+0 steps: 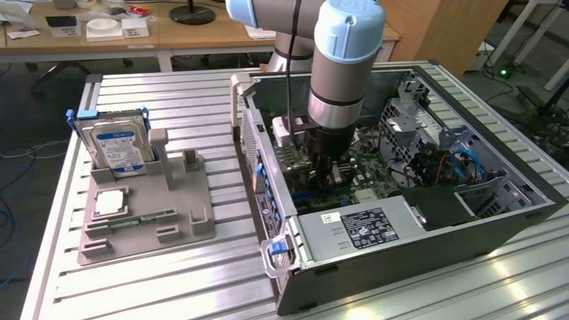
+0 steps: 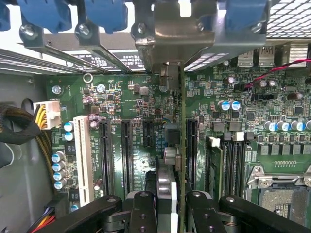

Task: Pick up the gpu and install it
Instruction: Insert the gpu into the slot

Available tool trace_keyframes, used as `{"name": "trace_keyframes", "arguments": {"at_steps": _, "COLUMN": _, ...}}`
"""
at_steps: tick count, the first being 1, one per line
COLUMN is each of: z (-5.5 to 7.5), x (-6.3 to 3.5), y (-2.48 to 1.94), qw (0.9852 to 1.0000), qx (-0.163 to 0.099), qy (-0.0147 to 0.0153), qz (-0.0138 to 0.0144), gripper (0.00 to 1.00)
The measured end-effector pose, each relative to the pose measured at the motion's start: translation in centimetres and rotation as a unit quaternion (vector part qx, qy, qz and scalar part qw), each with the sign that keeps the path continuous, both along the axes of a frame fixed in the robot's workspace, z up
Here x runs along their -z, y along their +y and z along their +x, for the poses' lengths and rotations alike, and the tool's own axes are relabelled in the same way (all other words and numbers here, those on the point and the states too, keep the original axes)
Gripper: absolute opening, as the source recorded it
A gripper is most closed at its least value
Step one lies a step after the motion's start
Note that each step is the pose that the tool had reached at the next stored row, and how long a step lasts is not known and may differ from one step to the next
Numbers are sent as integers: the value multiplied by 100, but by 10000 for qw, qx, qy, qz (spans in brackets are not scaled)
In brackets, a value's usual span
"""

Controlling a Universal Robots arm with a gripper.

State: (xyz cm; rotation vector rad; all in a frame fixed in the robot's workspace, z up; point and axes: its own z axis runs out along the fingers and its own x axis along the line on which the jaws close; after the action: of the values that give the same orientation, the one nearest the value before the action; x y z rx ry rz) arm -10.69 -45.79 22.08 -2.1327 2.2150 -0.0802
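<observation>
The jaws of the gripper are seen closed part-way on the gpu, which is held edge-on between the two black fingers and stands upright over the green motherboard. In the wrist view the card's thin edge is shown running from the jaws up to its metal bracket at the case's rear wall, in line with the black expansion slots; whether the card is fully seated cannot be told. A white slot and a row of blue retaining clips are also shown there. In the exterior view the gripper is seen lowered inside the open computer case, which lies on the slatted worktop. Toward the exterior view's left, well apart from the case, a grey holder is seen carrying a blue-labelled hard drive upright and a memory stick standing on its long edge.
</observation>
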Motion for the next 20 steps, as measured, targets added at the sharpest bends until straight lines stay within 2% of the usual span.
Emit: {"name": "trace_keyframes", "arguments": {"at_steps": 20, "z": 0, "x": 20, "y": 0, "qw": 10000, "qx": -6, "qy": 0, "qz": 0, "gripper": 28}}
